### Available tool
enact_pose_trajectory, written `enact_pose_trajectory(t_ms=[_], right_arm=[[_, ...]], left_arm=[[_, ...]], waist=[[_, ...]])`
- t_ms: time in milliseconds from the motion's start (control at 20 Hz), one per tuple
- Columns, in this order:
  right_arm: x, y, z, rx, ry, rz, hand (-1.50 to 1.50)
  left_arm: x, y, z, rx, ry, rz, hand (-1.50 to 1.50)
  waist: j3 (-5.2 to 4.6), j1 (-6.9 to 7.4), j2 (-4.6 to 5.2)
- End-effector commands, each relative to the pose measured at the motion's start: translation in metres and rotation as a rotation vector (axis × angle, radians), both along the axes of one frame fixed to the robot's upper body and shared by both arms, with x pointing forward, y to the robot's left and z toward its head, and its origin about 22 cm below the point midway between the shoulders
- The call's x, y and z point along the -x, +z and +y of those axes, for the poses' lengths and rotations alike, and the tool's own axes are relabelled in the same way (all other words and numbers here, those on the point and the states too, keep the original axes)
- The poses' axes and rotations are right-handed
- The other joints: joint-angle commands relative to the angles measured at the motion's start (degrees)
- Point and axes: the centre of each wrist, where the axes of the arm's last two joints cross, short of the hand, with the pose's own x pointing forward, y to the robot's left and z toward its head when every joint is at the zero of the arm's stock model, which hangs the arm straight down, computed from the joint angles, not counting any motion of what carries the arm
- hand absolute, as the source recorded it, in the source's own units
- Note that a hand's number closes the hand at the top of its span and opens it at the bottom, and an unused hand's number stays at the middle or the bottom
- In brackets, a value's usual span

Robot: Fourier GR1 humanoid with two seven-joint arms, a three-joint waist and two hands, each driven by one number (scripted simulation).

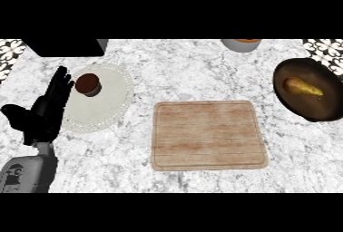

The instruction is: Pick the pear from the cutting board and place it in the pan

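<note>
A: Where's the pear [303,87]?
B: In the dark pan [299,105] at three o'clock, well apart from the cutting board [208,135] at centre.
A: And the hands?
B: The left hand [46,108] rests at nine o'clock, fingers straight, grasping nothing, beside the pale plate [112,102] bearing a small brown cup [88,84]; the right doesn't show.

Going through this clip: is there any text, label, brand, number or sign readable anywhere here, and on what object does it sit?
None can be read: no words, numbers or brand marks show on the cutting board, the pan, the pear in it, the plate, the cup on it or the counter.
The left hand and its forearm bear no legible marking either.
</note>
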Motion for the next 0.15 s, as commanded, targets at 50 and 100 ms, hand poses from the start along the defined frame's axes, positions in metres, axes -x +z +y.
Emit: enact_pose_trajectory(t_ms=[50, 100], right_arm=[[0.014, -0.003, 0.000, -0.002, 0.112, -0.041, -1.50], [0.013, 0.004, -0.002, 0.017, 0.115, -0.041, -1.50]], left_arm=[[0.005, -0.004, -0.009, -0.005, -0.009, -0.017, 0.00], [0.000, 0.002, -0.015, 0.003, -0.002, 0.001, 0.00]], waist=[[-0.01, 0.29, 0.04], [0.00, 0.27, 0.05]])
